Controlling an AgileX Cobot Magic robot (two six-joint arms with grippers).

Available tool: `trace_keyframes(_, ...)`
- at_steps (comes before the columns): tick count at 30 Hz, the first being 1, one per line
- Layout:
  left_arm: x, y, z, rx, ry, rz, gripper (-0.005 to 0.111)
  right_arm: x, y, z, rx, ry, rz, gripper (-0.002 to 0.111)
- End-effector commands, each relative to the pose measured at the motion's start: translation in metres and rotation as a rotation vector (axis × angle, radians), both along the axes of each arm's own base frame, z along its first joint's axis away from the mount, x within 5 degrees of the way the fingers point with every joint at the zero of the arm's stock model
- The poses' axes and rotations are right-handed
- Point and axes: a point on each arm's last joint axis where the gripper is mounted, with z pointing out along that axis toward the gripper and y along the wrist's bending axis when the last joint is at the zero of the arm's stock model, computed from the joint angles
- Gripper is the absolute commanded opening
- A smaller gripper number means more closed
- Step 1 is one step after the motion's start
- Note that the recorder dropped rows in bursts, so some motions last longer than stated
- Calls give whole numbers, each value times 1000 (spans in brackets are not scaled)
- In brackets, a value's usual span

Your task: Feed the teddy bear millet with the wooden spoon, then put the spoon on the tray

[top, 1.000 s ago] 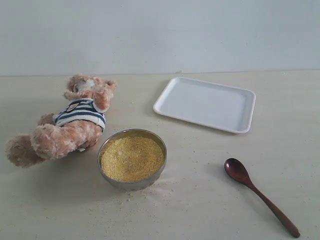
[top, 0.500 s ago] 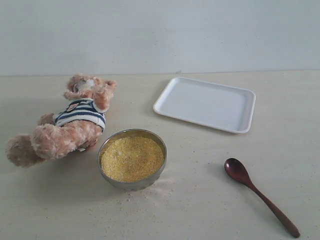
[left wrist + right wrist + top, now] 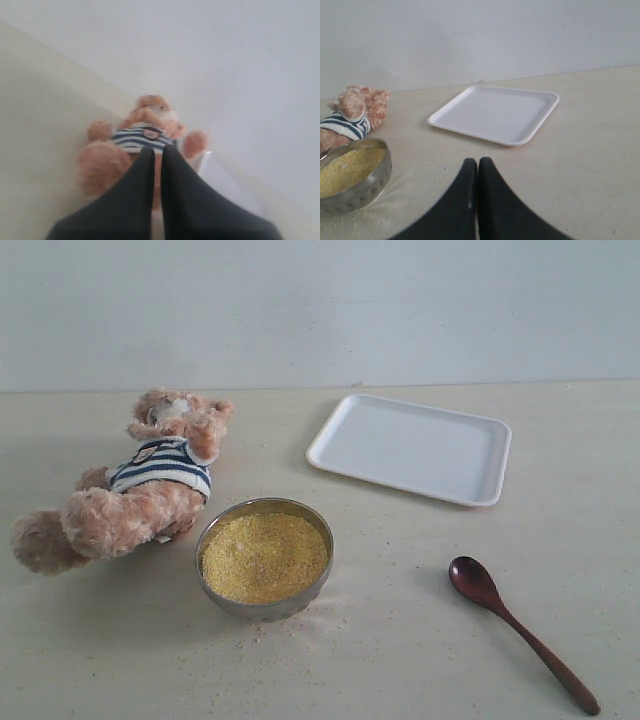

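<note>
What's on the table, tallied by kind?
teddy bear: 1
steel bowl of millet: 1
white tray: 1
wooden spoon: 1
Total: 4

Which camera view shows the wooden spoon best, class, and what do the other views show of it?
The exterior view: the whole wooden spoon lies there unobstructed, from round bowl to handle tip. Neither wrist view shows it; the left looks at the teddy bear, the right at the tray.
</note>
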Motion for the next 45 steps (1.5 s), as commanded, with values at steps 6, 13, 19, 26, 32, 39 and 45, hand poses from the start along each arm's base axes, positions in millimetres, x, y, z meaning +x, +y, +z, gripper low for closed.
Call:
trace_keyframes(6,0,14,18,-590,-192,135,5,0,0,1,-6,-9,-5,0)
trace_keyframes(13,-12,3,65,-354,-261,19,5,0,0,1,-6,-9,-5,0)
trace_keyframes(19,8,-5,92,-134,-85,-51,5,0,0,1,-6,-9,-5,0)
trace_keyframes(26,80,-9,90,156,323,-165,5,0,0,1,-6,-9,-5,0)
trace_keyframes(32,162,-6,93,343,519,-299,5,0,0,1,-6,-9,-5,0)
trace_keyframes(39,253,37,72,291,687,-397,8,0,0,1,-6,-9,-5,0)
trace_keyframes(45,284,38,32,103,699,-523,77,0,0,1,-6,-9,-5,0)
